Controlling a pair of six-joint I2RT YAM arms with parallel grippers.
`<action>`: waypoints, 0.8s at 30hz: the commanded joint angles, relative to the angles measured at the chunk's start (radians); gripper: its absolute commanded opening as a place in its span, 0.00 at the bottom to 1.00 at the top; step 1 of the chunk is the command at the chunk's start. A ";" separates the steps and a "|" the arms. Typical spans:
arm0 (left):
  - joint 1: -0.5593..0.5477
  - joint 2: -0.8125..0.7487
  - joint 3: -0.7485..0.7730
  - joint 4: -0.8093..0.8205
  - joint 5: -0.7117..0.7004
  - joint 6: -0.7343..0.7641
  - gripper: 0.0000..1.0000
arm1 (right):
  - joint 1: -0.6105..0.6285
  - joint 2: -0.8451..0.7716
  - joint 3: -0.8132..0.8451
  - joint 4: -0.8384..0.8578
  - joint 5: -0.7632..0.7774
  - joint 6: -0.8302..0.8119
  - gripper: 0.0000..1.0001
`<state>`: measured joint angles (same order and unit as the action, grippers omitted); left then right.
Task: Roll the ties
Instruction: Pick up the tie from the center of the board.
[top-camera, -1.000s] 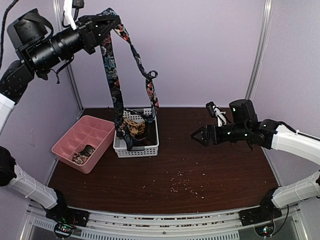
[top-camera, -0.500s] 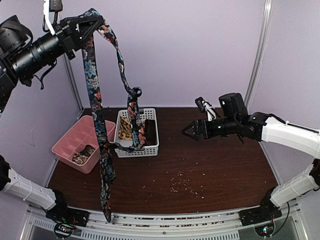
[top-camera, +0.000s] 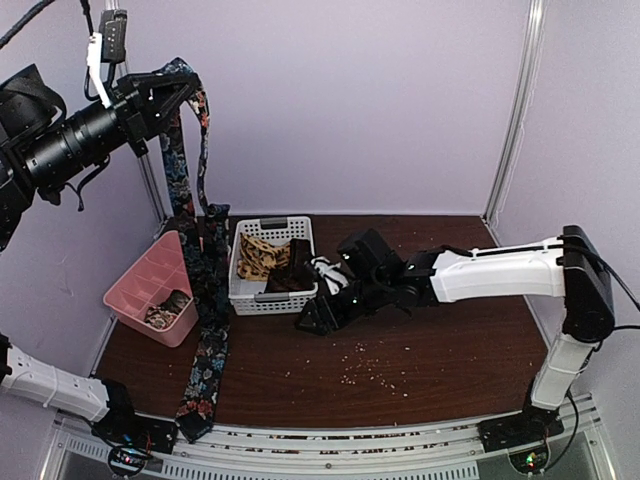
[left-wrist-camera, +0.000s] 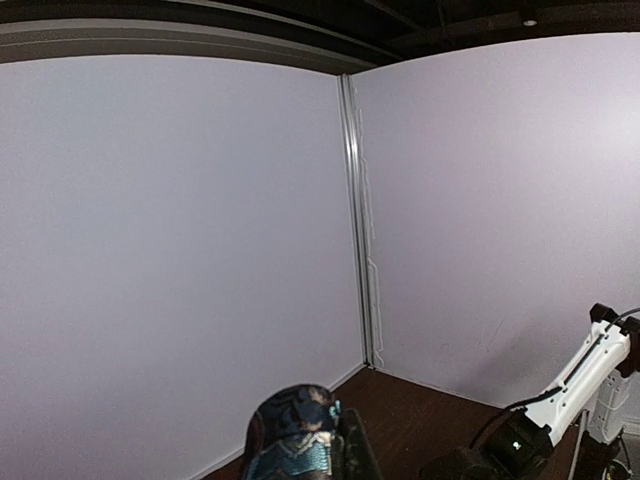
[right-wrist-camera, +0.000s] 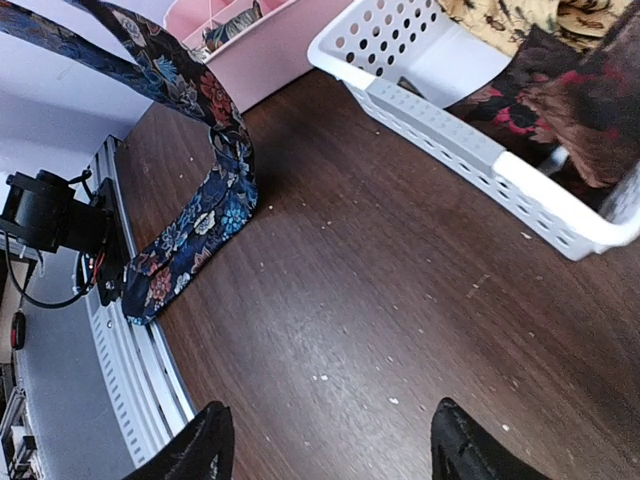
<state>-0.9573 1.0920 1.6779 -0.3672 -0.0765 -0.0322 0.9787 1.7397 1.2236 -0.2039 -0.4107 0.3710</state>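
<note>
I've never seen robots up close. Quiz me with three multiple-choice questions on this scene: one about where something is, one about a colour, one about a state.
1. The long dark floral fabric tie hangs from: A the raised left tool; B a wall hook; C the ceiling.
2. The plastic compartment tray is: A green; B yellow; C pink.
3. The right tool is: A clamped on a tie; B open, nothing between its fingers; C holding a basket.

Answers:
1. A: the tie drapes from that tool down to the near edge of the table.
2. C: the tray is plainly pink in the top view.
3. B: its wrist view shows only bare table between the fingers.
</note>
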 joint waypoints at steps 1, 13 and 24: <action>0.002 0.009 -0.001 0.056 -0.031 -0.007 0.00 | 0.048 0.132 0.131 0.037 0.017 0.024 0.64; 0.012 0.011 -0.036 0.070 -0.020 -0.022 0.00 | 0.021 0.539 0.622 -0.112 0.186 0.022 0.57; 0.015 0.044 -0.038 0.079 0.024 -0.047 0.00 | -0.163 0.610 0.930 -0.162 0.086 0.042 0.66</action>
<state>-0.9497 1.1236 1.6428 -0.3588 -0.0814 -0.0620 0.8829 2.4149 2.1323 -0.3573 -0.2798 0.4118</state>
